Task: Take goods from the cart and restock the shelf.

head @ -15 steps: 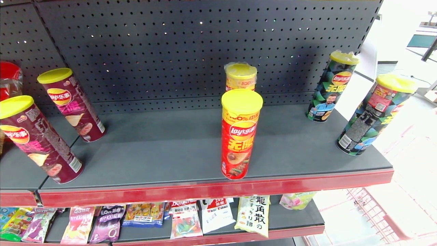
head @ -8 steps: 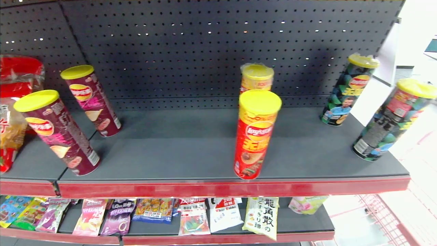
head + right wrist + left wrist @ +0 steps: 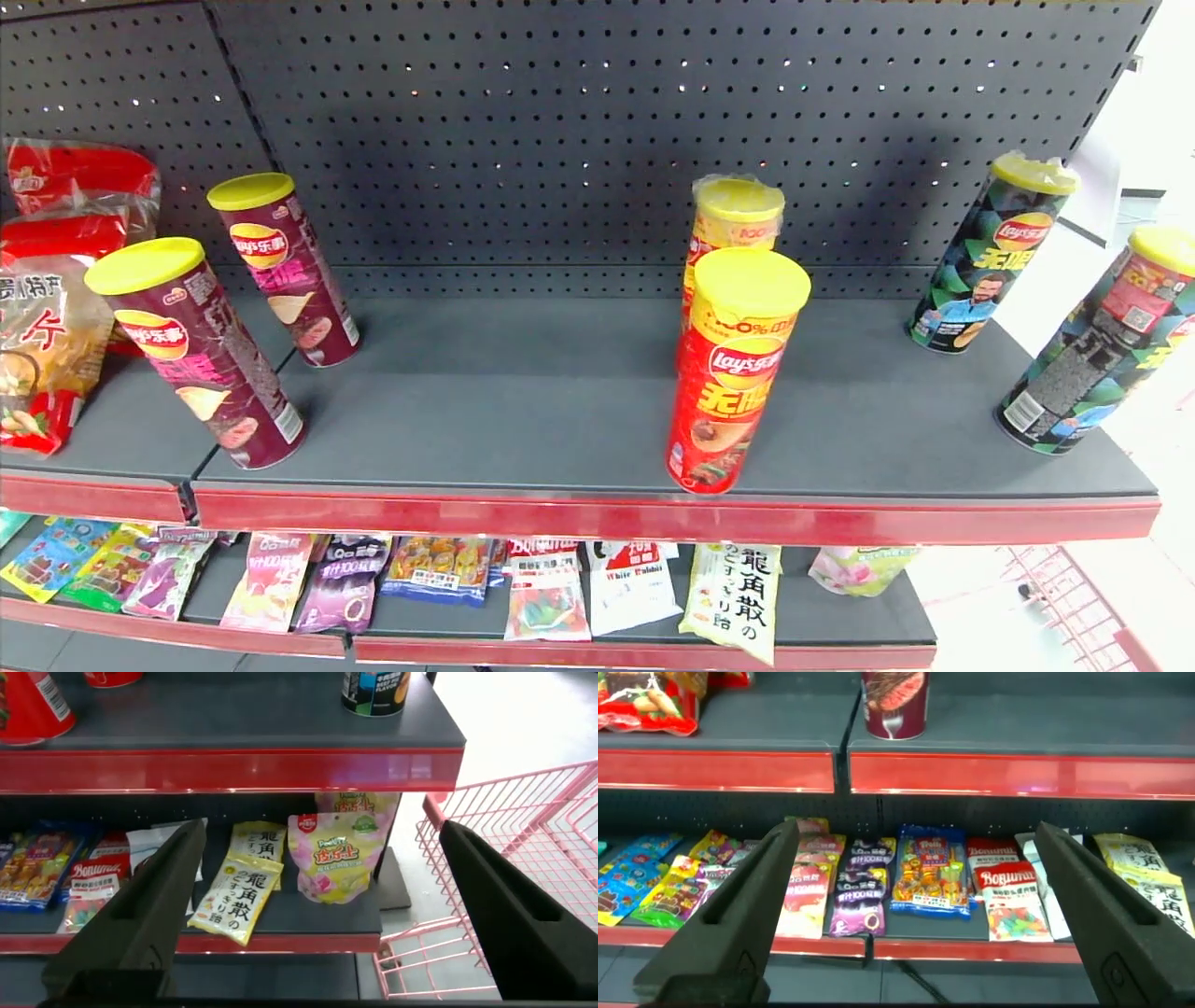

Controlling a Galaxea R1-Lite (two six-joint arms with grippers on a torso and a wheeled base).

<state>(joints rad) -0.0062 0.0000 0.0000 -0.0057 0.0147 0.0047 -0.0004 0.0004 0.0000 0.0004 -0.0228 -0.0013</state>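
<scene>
The left hand point(image 3: 917, 831) and the right hand point(image 3: 322, 831) both have fingers spread wide.

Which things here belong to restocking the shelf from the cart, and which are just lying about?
Job: upper shelf; red chip cans; maroon chip cans; dark green chip cans; pink cart; left gripper and right gripper, both open.
Lying about: candy packets on the lower shelf; red snack bags at far left; pegboard.

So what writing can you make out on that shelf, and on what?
Red can: logo plus large yellow characters; I don't read out brand print.
Purple can: logo plus pink characters.
Pale packet on the lower shelf: a column of black characters.
Other packets: too small to read.
</scene>
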